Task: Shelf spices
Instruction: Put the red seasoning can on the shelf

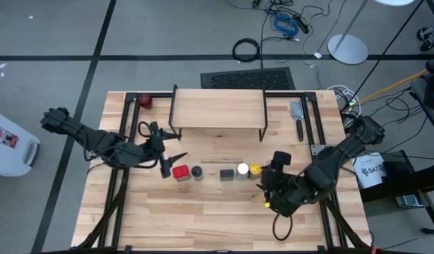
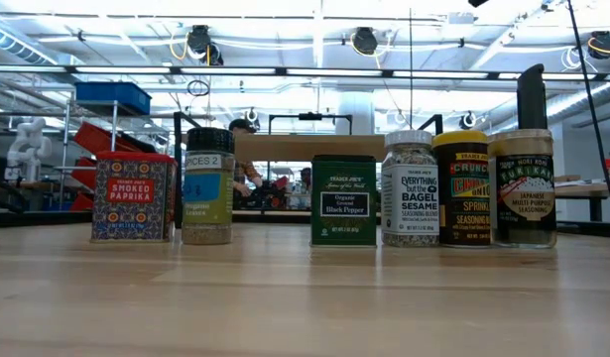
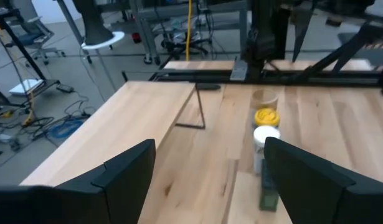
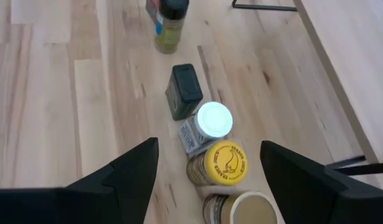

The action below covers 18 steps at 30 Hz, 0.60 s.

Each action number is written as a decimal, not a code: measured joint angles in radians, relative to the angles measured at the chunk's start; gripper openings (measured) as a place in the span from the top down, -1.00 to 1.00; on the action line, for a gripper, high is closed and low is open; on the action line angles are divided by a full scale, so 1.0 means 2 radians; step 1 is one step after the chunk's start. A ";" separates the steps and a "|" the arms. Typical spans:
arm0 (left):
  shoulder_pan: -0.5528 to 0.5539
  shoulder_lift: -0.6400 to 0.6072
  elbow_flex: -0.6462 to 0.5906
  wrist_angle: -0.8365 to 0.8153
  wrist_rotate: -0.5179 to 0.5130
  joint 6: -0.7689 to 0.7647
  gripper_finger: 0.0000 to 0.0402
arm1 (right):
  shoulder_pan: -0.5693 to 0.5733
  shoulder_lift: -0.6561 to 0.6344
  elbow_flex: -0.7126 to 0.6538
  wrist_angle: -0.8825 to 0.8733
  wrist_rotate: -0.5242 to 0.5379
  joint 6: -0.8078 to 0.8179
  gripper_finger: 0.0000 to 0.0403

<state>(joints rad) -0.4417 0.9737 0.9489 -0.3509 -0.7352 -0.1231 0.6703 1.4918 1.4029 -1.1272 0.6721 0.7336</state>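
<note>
Six spices (image 1: 220, 171) are standing in a row on the table (image 1: 202, 219), in front of the shelf (image 1: 219, 110) (nothing on it). The left gripper (image 1: 176, 144) and right gripper (image 1: 267, 185) are hovering at the row's ends, jaws open, gripping nothing.

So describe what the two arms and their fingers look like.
Both arms are dark, near black, built of jointed segments. The left arm ends in two slim pointed fingers. The right arm carries a boxy wrist block, with a black cable looping below it. Up close, the right fingers are flat, matte-black wedges.
</note>
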 joint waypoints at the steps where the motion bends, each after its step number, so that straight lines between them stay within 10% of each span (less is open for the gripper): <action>1: -0.001 0.000 0.000 0.004 0.000 0.000 -0.55 | 0.004 0.000 0.000 -0.004 0.003 0.005 -0.34; 18: -0.046 0.023 0.000 0.023 -0.001 -0.092 -0.55 | 0.105 0.000 0.000 -0.118 0.046 0.099 -0.34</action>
<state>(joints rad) -0.5336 1.0205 0.9489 -0.3054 -0.7367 -0.3077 0.8803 1.4918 1.4029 -1.3636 0.7634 0.9306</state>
